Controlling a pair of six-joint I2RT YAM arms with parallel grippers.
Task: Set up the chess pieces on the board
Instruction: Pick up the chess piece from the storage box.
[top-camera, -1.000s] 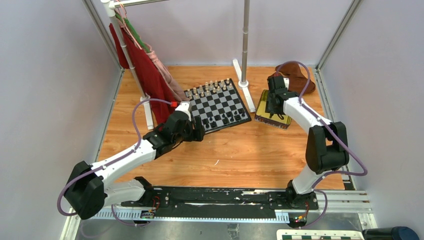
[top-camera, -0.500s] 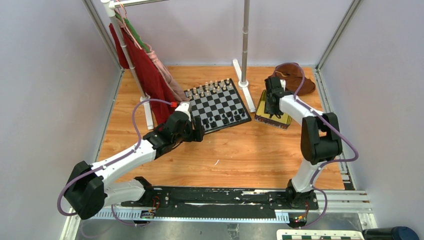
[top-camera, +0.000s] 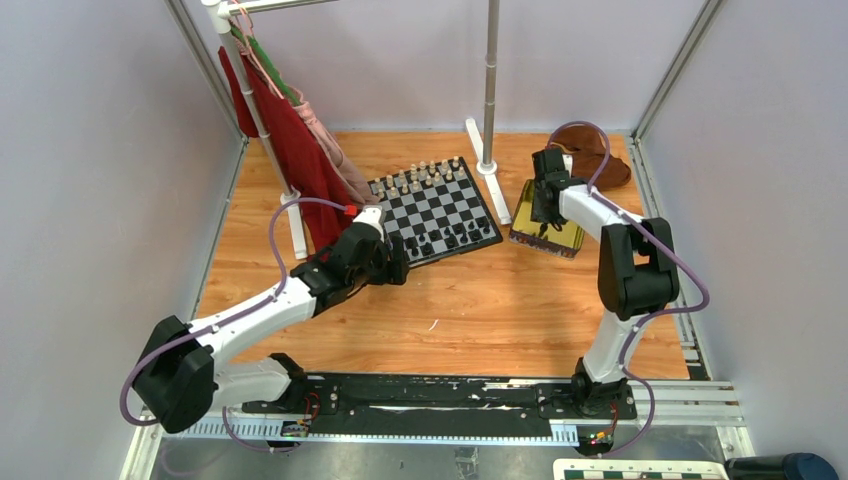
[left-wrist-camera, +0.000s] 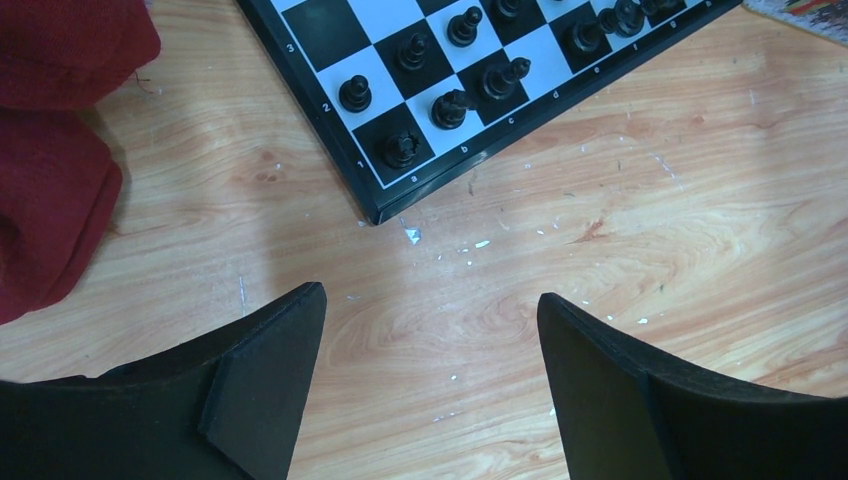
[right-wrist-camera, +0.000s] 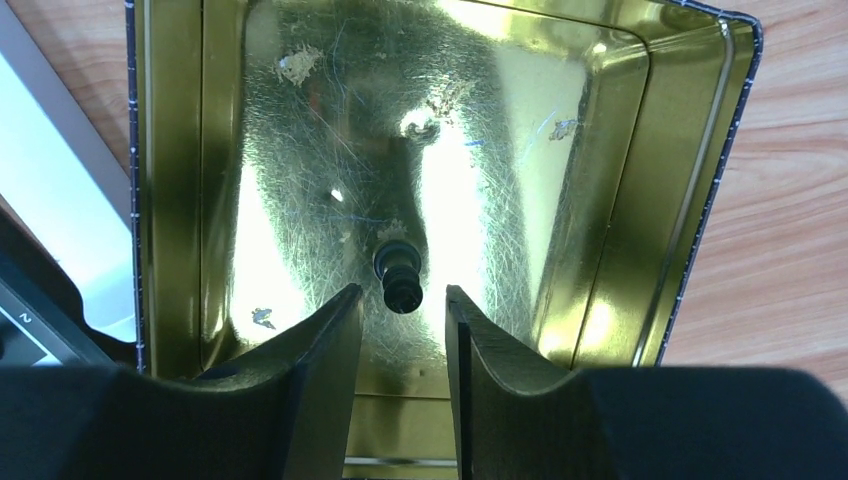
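The left gripper (left-wrist-camera: 430, 297) is hovering low over the wooden table (top-camera: 480, 310), just off the 7 o'clock corner of the board (top-camera: 435, 210). Its jaws are standing wide and are holding nothing.

On the board, black chess pieces (top-camera: 445, 238) are filling the two near rows and cream chess pieces (top-camera: 420, 180) are lining the far rows, all of them upright. Whether any square in those rows is lacking its piece is too small to tell.

At the board's 3 o'clock, just beside it, an open gold tin (right-wrist-camera: 690, 200) is lying on the table. The right gripper (right-wrist-camera: 400, 293) is hanging down into it, with its jaws narrow but not yet touching anything. One black piece (right-wrist-camera: 400, 275) is standing on the tin's floor, right between the fingertips.

The step in hand looks like the pickup of this last piece from the tin. The next move probably calls for pinching its slim body squarely so it does not tip on the shiny floor. Then it needs lifting clear of the tin wall and carrying toward 9 o'clock, to an open square among the black rows.

At the board's 10 o'clock a red cloth (top-camera: 300, 160) is hanging from a rack.
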